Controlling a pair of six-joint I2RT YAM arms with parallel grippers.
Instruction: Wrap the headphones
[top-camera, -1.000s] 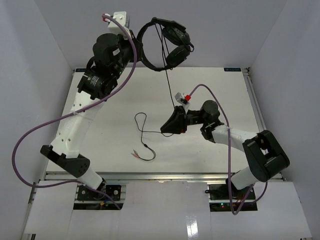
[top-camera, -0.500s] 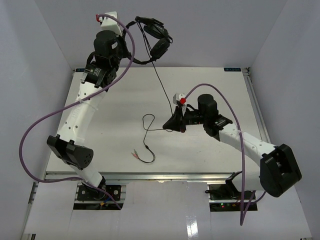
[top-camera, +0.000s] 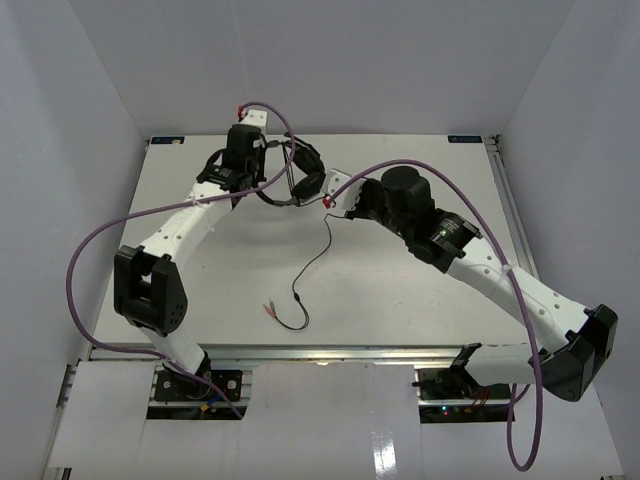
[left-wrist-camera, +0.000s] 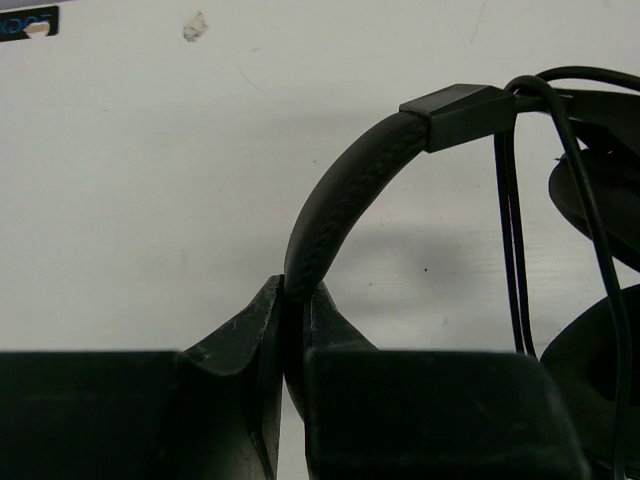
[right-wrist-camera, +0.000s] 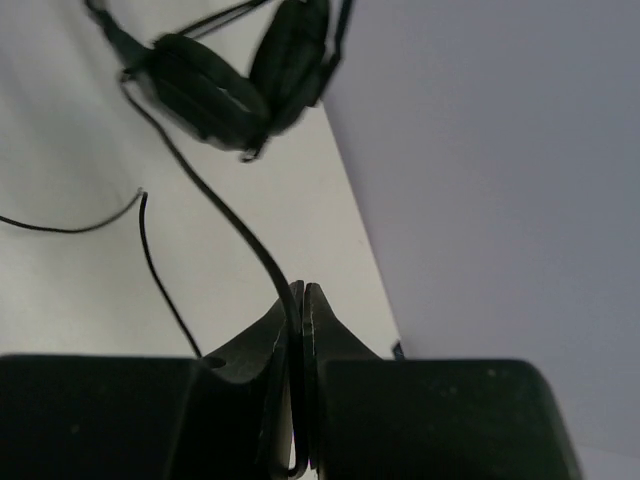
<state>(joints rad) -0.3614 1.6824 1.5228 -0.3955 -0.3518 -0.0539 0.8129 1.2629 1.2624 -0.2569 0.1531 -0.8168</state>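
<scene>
Two grippers on the job, one pair of headphones (top-camera: 298, 178) between them, over the far-middle of the table (top-camera: 420, 300). The set hangs in the air, well above the surface.

L gripper (left-wrist-camera: 295, 300): jaws nearly together, clamped on the padded headband (left-wrist-camera: 345, 195). The band comes up out of the pinch and arcs right to the slider block. Two ear cups (left-wrist-camera: 600, 190) at the right edge of the wrist cam, both cut off by the frame.

R gripper (right-wrist-camera: 298, 300): jaws pressed tight, w/ the one thin cable (right-wrist-camera: 215, 205) caught between them. The cable climbs from the pinch to the cups, which lie close together.

Top view: the grippers are near each other, L on the band side, R just right of the cups. Below the R gripper the cable trails loose toward the near edge, curls once and ends in two small coloured plugs (top-camera: 269, 308) lying on the table.

Two purple leads (top-camera: 80, 270), one looping off each side.
</scene>
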